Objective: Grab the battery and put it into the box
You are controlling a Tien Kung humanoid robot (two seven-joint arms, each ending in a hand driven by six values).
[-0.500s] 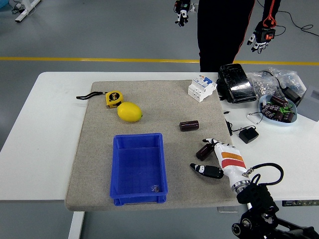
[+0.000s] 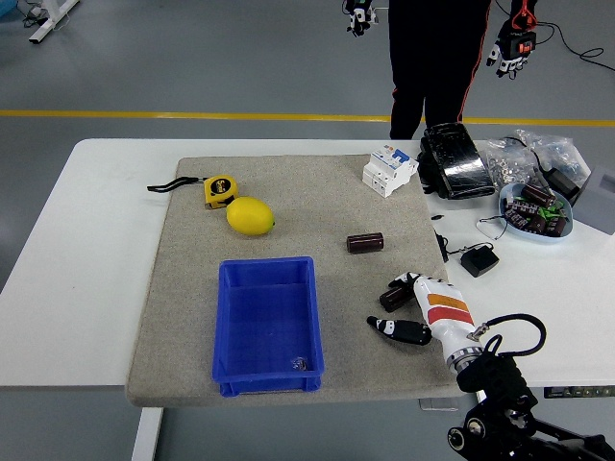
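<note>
Head view: the right hand (image 2: 415,309) reaches in from the lower right over the mat (image 2: 192,288), thumb out, fingers curled on a battery (image 2: 393,297). Second battery (image 2: 365,243) lies free, up and left of the hand. Box (image 2: 267,325) sits left, apart; lemon (image 2: 250,216) and tape measure (image 2: 220,190) beyond.
</note>
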